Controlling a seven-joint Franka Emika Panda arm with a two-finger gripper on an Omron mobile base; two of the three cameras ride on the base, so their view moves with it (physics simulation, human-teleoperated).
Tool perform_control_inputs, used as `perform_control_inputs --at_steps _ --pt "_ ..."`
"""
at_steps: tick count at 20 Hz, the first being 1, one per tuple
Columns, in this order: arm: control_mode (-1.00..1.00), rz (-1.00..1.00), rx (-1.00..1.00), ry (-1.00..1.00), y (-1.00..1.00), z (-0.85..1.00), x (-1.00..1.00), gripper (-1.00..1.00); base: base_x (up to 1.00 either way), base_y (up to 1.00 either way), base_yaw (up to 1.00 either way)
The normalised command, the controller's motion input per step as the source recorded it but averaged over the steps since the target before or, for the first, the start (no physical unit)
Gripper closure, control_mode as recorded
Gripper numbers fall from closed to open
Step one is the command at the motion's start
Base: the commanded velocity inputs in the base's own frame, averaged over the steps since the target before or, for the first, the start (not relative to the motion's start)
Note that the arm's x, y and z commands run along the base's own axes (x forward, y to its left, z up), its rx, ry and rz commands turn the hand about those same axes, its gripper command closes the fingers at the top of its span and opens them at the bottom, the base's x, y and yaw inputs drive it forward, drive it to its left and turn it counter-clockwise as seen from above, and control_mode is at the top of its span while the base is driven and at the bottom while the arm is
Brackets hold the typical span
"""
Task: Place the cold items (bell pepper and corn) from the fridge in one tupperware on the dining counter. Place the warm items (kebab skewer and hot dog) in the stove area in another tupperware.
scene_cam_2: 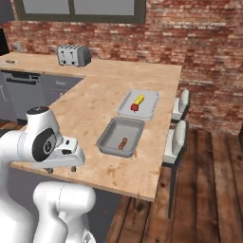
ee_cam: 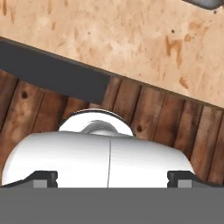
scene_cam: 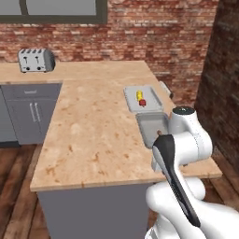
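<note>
Gripper spread wide, nothing btwn fingertips, hanging low at near edge of dining counter, pointing down w/ wood floor beneath. Seen in right base view as dark tips under hand at counter's front edge. Well ahead of gripper, across the counter: darker deep tupperware w/ a brownish sausage-like item, prob hot dog, lying inside; can't tell more at this size. Just beyond that, farther from gripper: paler flat tupperware holding corn & bell pepper, touching or nearly so, pepper on side nearer gripper. Far off, at back of counter by brick wall: toaster. Stools along counter's far side, well apart from gripper.
</note>
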Motion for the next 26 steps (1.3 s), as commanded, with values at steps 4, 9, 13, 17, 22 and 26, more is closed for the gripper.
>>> perform_control_inputs --at_steps 4,9,13,17,22,26 --pt "1.0 0.0 0.0 0.0 0.0 0.0 0.0 -1.0 -0.17 1.0 0.0" --pt "1.0 0.0 0.0 0.0 0.0 0.0 0.0 -1.0 0.0 1.0 0.0" --pt "1.0 0.0 0.0 0.0 0.0 0.0 0.0 -1.0 0.0 1.0 -0.01" --pt "1.0 0.0 0.0 0.0 0.0 0.0 0.0 -1.0 0.0 1.0 -0.03" --pt "1.0 0.0 0.0 0.0 0.0 0.0 0.0 -1.0 0.0 1.0 -0.03" --pt "1.0 0.0 0.0 0.0 0.0 0.0 0.0 -1.0 0.14 1.0 0.0"
